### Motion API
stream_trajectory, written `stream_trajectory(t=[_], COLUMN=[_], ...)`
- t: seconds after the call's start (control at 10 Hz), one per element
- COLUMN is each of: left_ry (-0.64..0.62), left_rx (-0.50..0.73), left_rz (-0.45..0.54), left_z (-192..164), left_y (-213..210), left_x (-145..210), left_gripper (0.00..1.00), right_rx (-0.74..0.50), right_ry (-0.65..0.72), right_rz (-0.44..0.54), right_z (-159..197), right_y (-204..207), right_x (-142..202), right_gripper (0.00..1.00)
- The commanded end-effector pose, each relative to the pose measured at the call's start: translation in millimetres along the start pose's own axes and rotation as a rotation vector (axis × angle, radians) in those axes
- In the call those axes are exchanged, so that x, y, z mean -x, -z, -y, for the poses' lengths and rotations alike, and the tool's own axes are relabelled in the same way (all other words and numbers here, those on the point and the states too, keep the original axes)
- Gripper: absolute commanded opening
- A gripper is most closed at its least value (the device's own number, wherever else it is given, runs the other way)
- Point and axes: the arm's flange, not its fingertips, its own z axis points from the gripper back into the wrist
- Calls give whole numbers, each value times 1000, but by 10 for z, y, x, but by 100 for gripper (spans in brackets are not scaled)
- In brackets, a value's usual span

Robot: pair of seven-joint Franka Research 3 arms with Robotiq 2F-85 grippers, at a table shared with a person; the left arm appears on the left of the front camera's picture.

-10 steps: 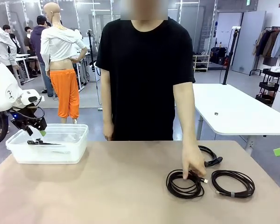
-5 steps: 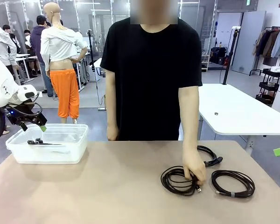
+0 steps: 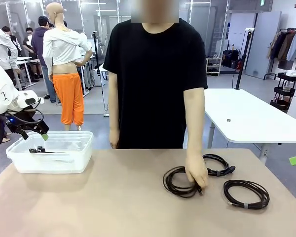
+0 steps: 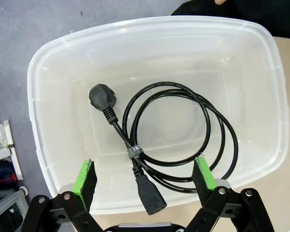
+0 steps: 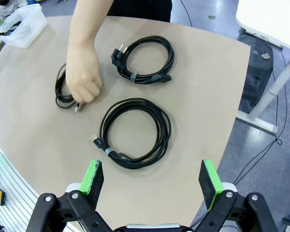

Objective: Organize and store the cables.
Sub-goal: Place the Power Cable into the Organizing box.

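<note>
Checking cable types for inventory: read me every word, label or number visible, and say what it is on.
No text reads clearly.
Pale marks on the band around the cable in the bin: too small to read.
Green sign near the ceiling: too blurred to read.

Saw a tan surface (image 3: 113, 202) beneath both end effectors. Made out grey floor (image 3: 94, 126) far beyond the left end effector (image 3: 38, 136), closed off behind by glass partitions (image 3: 106, 22). Found a white table (image 3: 251, 121) ahead of the right end effector (image 5: 152, 176), then a black cart (image 3: 286, 91) and a clothes rack (image 3: 288, 44) farther off. Noted bright, even light.
</note>
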Motion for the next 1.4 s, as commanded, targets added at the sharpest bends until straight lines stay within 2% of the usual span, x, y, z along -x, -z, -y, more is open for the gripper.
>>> stream_trajectory(t=[0.0,0.6,0.7,0.9,1.1,1.3], left_ry=[-1,0,92,165,246,428], left_rx=[-2,0,12,128,209,301], left_rz=[3,1,15,34,14,44], left_z=[-20,0,-37,-80,-118,-189], left_y=[14,-2,-264,-670,-811,-1041], left_x=[-50,-7,-203,-321,-172,153], left_gripper=[100,100,100,100,100,100], right_rx=[-10,-10,-10,-10,-10,-10], right_ry=[-14,-14,-14,-14,-14,-14], right_rz=[13,13,13,13,13,13], right_z=[13,13,13,13,13,13], right_y=[-3,-3,-3,-3,-3,-3], right_x=[-1,-1,-1,-1,-1,-1], right_gripper=[100,100,100,100,100,100])
